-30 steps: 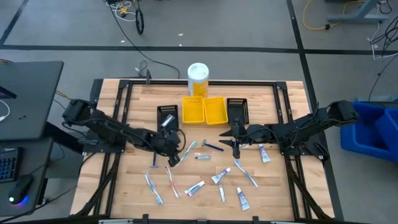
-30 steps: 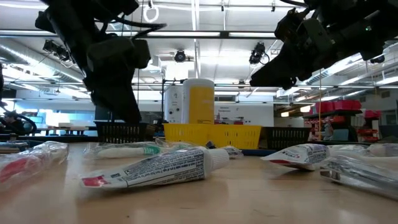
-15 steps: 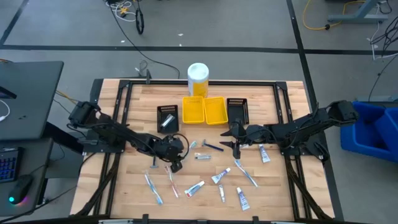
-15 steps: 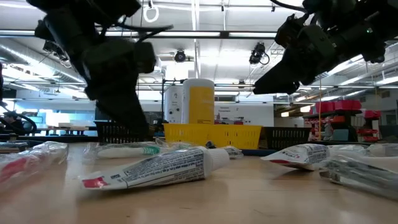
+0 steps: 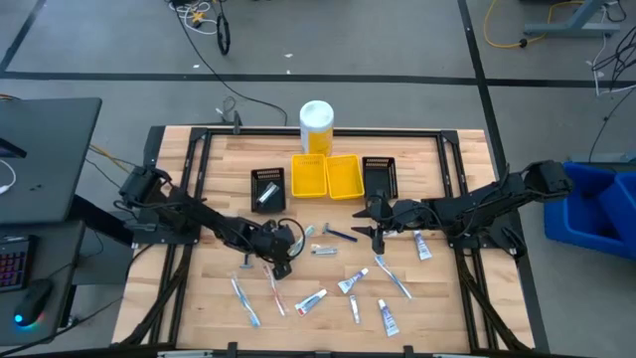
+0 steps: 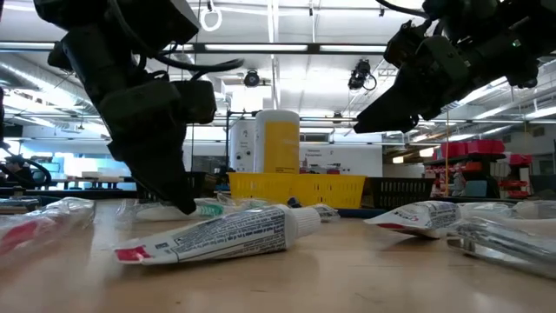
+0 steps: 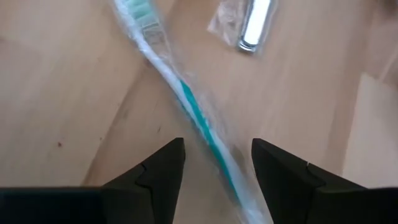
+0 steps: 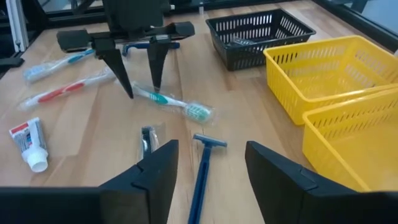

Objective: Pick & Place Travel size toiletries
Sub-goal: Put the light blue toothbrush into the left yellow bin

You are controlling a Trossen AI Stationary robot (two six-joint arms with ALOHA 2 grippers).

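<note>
We are holding our left gripper low over the middle of the table, fingers half open and pointing down on either side of the green-and-white toothbrush, which is lying flat in its clear wrapper on the wood; the fingers are gripping nothing. In the right wrist view our left fingers are standing astride the handle end of that toothbrush, its bristle head pointing toward the baskets. A small silvery piece in a clear packet is lying just beside the toothbrush.

We are keeping our right gripper raised above the table nearer the yellow bins, its fingers apart and empty. A blue razor is lying below it, near the silvery piece.

The other toiletries are lying scattered on the front half of the table: a red toothbrush, a blue toothbrush, a toothpaste tube and more tubes toward the right. In the low view one toothpaste tube is lying closest to the camera. Black bins are sitting on either side of the yellow ones, and a white-and-yellow container is standing behind them
</note>
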